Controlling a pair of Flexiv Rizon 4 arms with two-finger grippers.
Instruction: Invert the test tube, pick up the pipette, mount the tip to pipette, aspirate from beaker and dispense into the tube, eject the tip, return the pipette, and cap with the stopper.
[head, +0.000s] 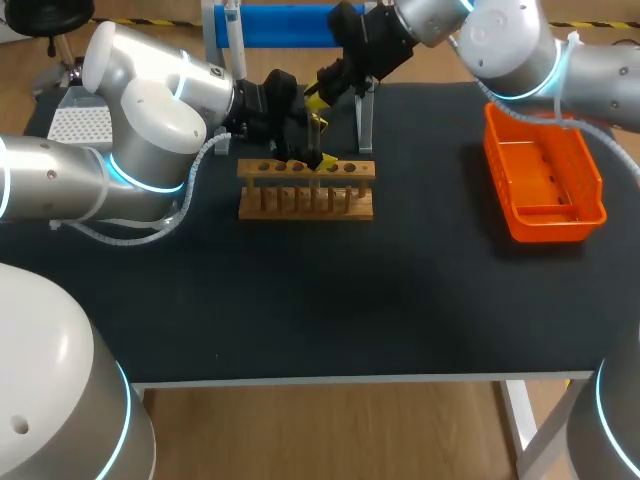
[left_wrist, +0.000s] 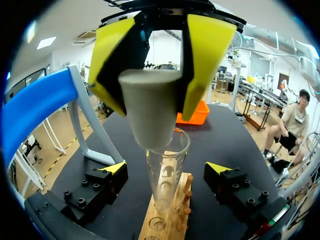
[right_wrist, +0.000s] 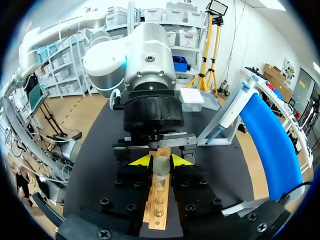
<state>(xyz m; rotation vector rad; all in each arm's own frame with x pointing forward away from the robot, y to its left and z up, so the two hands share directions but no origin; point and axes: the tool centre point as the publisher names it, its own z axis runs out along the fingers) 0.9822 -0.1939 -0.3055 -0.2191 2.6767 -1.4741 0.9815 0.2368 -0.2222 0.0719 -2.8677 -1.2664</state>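
At upper centre of the head view, the right arm's jaws are clamped on the pale stopper (left_wrist: 150, 107), its narrow end at the mouth of the test tube (left_wrist: 167, 175) standing in the wooden rack (head: 305, 205). The left arm's jaws stand apart, flanking the tube.

Bin, rack and stand on a black counter (head: 400, 300).
An orange plastic bin (head: 560, 225) sits near the counter's right edge, long side running front to back, well apart from everything else. A wooden rack (head: 305, 205) stands left of the middle, toward the far side, lengthwise across the counter; its top bar carries a row of round holes, and a line of pegs stands along its lower board. Behind the rack, at the far edge, a stand (head: 290, 25) with a blue top bar rests on pale grey legs.
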